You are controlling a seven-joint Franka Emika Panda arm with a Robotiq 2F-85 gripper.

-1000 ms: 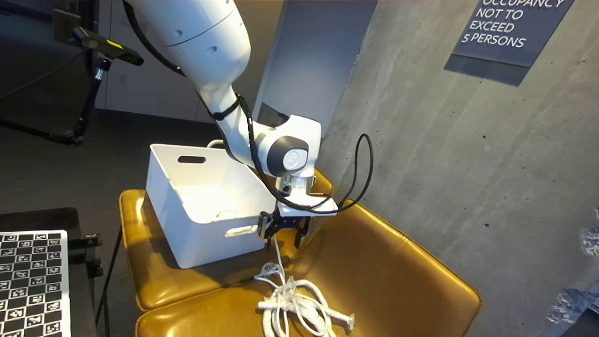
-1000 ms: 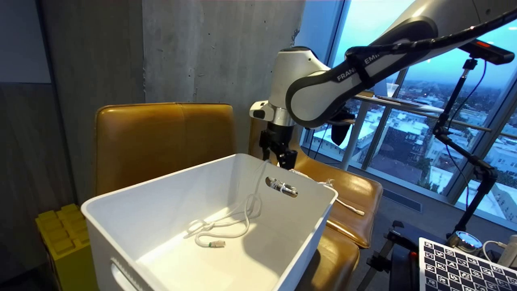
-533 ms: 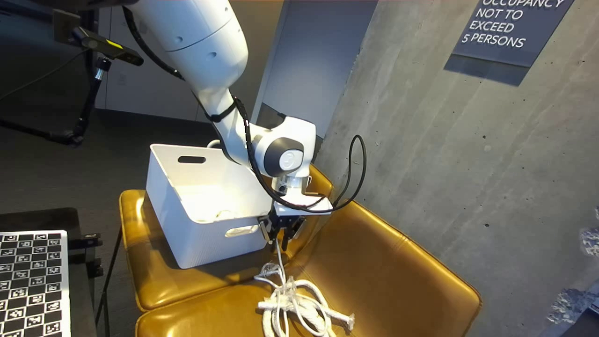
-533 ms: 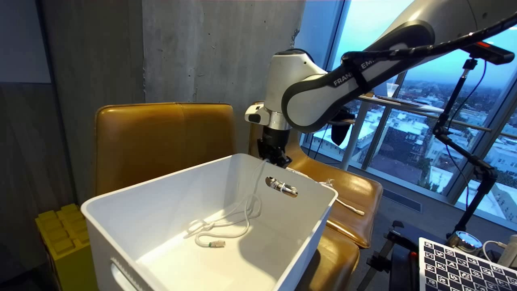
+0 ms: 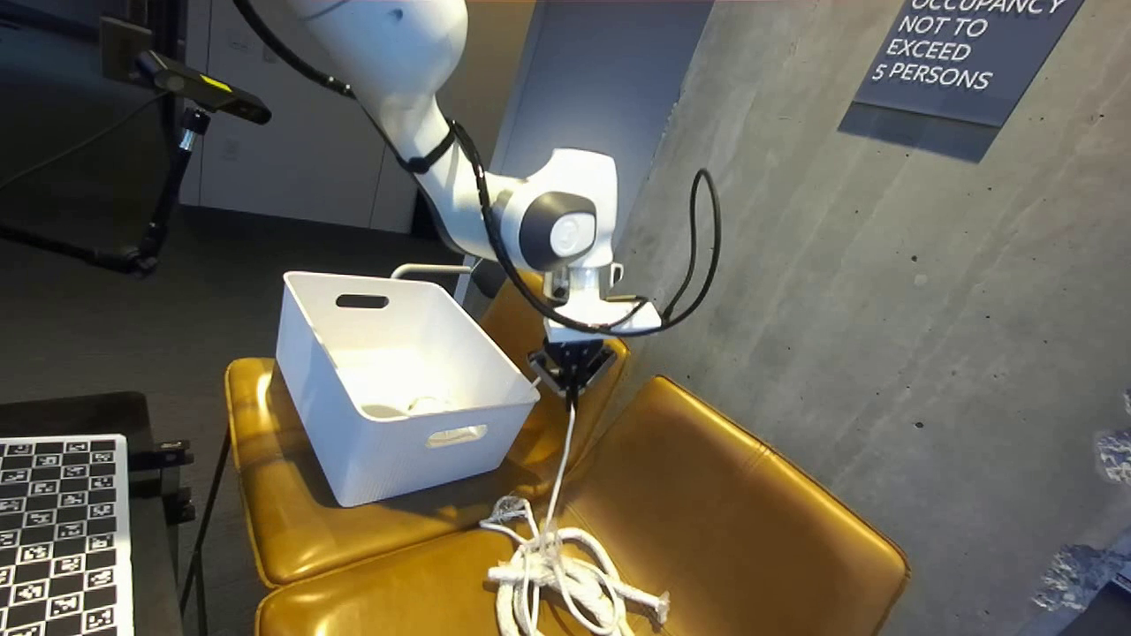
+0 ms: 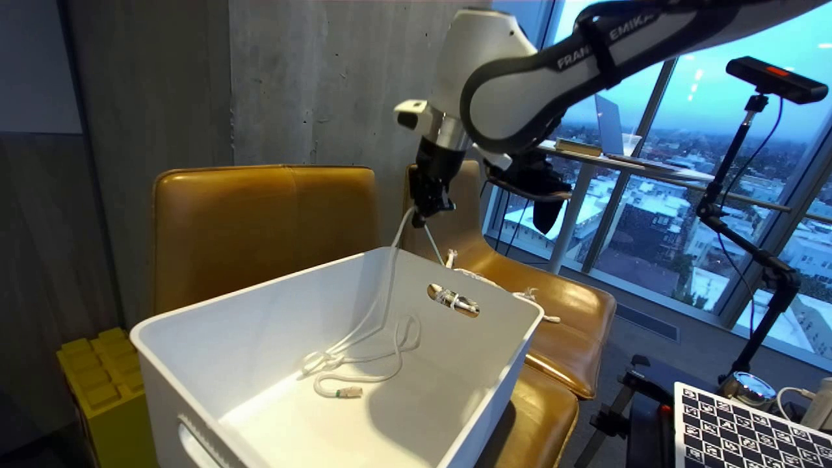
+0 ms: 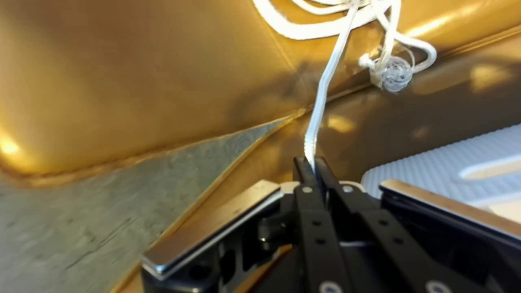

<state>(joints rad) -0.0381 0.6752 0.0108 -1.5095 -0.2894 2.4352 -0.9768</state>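
My gripper (image 7: 312, 162) is shut on a thin white cord (image 7: 325, 85), pinched between the fingertips. In an exterior view the gripper (image 5: 572, 402) hangs above the chairs, beside the near end of a white box (image 5: 380, 473). From the fingers the cord runs down taut to a loose coil of white rope (image 5: 574, 579) on the chair seat. Another stretch of cord (image 6: 392, 266) drops from the gripper (image 6: 419, 220) into the box, where it lies in loops ending at a small connector (image 6: 349, 392). A knotted tangle (image 7: 395, 73) shows in the wrist view.
The box stands on a tan leather chair (image 5: 398, 530), with a second chair back (image 5: 724, 512) alongside. A concrete wall (image 5: 839, 291) rises close behind. A camera on a stand (image 6: 773, 79), a patterned board (image 6: 754, 422) and a yellow crate (image 6: 107, 390) stand around.
My gripper has gone from open to shut, taking hold of the cord. After dipping slightly, it has risen, pulling the cord up over the box's rim and taut from the coil.
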